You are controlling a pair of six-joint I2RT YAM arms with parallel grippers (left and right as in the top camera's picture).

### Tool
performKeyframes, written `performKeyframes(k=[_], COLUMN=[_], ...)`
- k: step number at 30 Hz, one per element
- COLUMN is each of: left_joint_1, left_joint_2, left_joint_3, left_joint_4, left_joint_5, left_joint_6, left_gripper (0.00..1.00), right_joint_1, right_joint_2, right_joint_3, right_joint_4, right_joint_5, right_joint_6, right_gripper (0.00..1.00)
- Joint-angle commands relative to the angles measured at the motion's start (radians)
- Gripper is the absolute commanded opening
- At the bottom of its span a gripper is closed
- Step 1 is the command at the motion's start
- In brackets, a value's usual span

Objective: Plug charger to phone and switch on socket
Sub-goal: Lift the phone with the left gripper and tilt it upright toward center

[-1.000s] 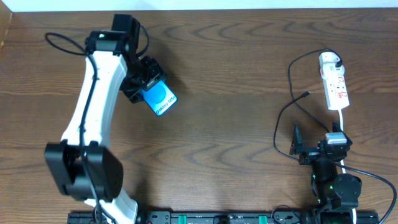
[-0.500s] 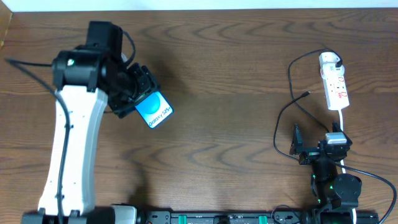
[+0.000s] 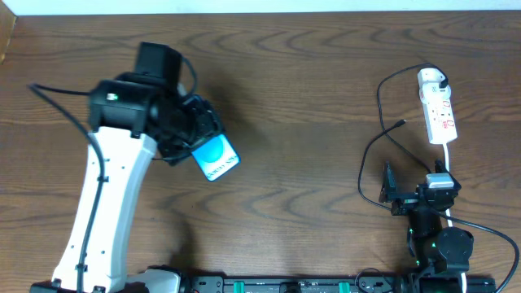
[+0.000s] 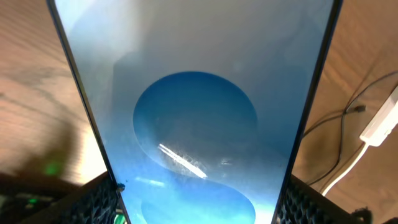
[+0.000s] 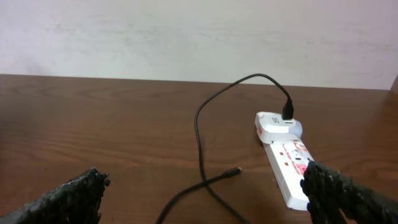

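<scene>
Overhead: dark brown wood-grain table (image 3: 309, 81), with a pale strip along its far edge. The socket (image 3: 437, 110), a narrow white strip with red marks, lies at the far right. A white adapter (image 3: 433, 79) sits in its far end. The charger (image 3: 379, 98), a thin black cable, loops out left of the socket, and its plug tip (image 3: 400, 124) lies loose on the wood just left of it. The phone (image 3: 216, 157) is well apart from the socket, far to its left, clamped in the left gripper (image 3: 198, 137) and tilted, blue screen up. The right gripper (image 3: 399, 195) sits on the near side of the socket, jaws spread, nothing in them. Left wrist: the phone's screen fills the view, light blue with darker blue circles and a thin dark edge. Textured finger pads (image 4: 99, 199) press on both long edges. The socket is a white sliver at the right border. Right wrist: an off-white wall (image 5: 186, 31) behind the table. The socket is ahead to the right, the black cable curving down from the adapter to the wood.
</scene>
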Motion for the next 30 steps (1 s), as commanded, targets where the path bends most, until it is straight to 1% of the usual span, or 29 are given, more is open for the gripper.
performKeyframes(k=[1, 4, 6, 11, 16, 22, 26, 30], left_joint_1=[-0.050, -0.079, -0.090, -0.090, -0.090, -0.090, -0.090, -0.090], left_joint_2=[-0.007, -0.001, 0.016, 0.063, 0.151, 0.272, 0.345, 0.373], left_joint_3=[-0.049, -0.092, -0.129, -0.153, -0.153, -0.153, -0.153, -0.153], left_joint_4=[0.056, 0.124, 0.198, 0.280, 0.369, 0.410, 0.421, 0.444], left_joint_5=[0.017, 0.047, 0.095, 0.176, 0.304, 0.428, 0.576, 0.711], left_joint_6=[-0.066, -0.069, -0.069, -0.069, -0.069, -0.068, -0.064, -0.065], left_gripper=[0.68, 0.68, 0.68, 0.68, 0.68, 0.68, 0.68, 0.68], right_joint_1=[-0.008, -0.008, -0.008, -0.008, -0.008, -0.008, -0.008, -0.008], right_joint_2=[0.000, 0.000, 0.000, 0.000, 0.000, 0.000, 0.000, 0.000], right_joint_3=[-0.002, -0.002, -0.002, -0.002, -0.002, -0.002, -0.002, -0.002], right_joint_4=[-0.004, -0.004, -0.004, -0.004, -0.004, -0.004, -0.004, -0.004], right_joint_5=[0.004, 0.004, 0.004, 0.004, 0.004, 0.004, 0.004, 0.004], right_joint_6=[-0.011, -0.011, -0.011, -0.011, -0.011, -0.011, -0.011, -0.011], right_gripper=[0.99, 0.99, 0.99, 0.99, 0.99, 0.99, 0.99, 0.99])
